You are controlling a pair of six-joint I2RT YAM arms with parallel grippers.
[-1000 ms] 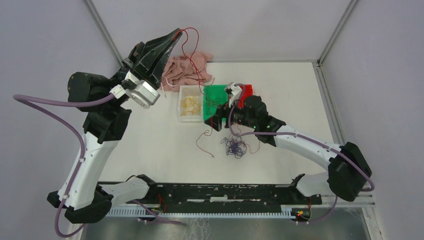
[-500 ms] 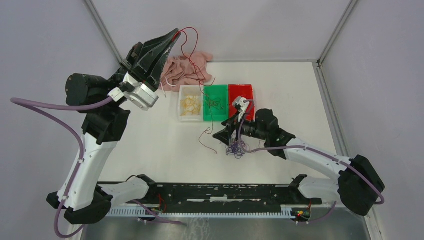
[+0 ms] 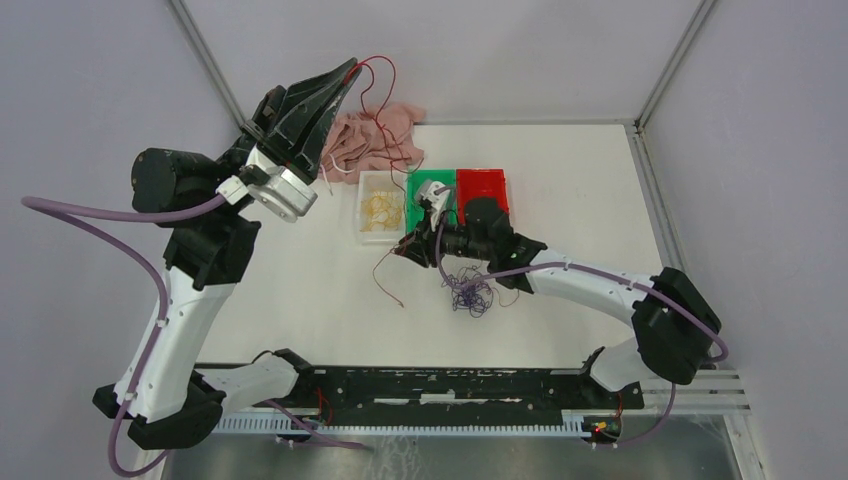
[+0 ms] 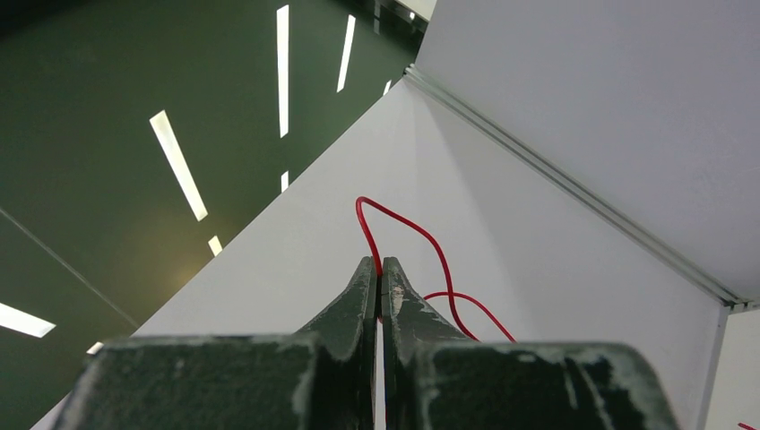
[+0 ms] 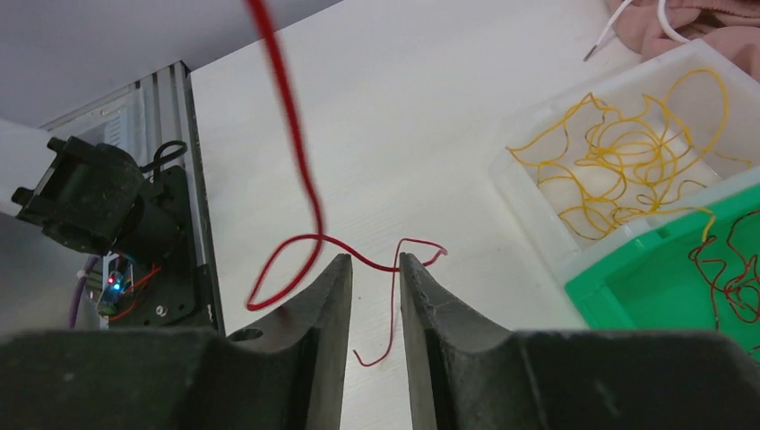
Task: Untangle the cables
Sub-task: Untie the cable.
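**Left claw** (image 3: 350,72): raised high at the far left, its jaws pinched tight on a red cable (image 3: 383,68). The left wrist view shows the fingertips (image 4: 369,273) meeting, with the cable (image 4: 408,228) arching out from between them.

**Red cable, run:** loops off the claw, then drops across a pink cloth (image 3: 372,135) at the far edge of the table (image 3: 300,285). Its loose end curls on the table (image 3: 390,282).

**Right claw** (image 3: 405,248): low over the table, just near of the bins, with a narrow gap between its jaws. In the right wrist view a red strand (image 5: 291,246) lies across that gap just past the tips (image 5: 375,264). Whether they touch it cannot be told.

**Purple tangle** (image 3: 468,293): on the table beside the right arm, just near of the claw.

**Clear bin** (image 3: 360,210): holds yellow cables (image 5: 627,152).

**Green bin** (image 3: 430,178): touches the clear bin on its right and holds red cables (image 5: 730,273).

**Red bin** (image 3: 483,178): touches the green bin on its right.
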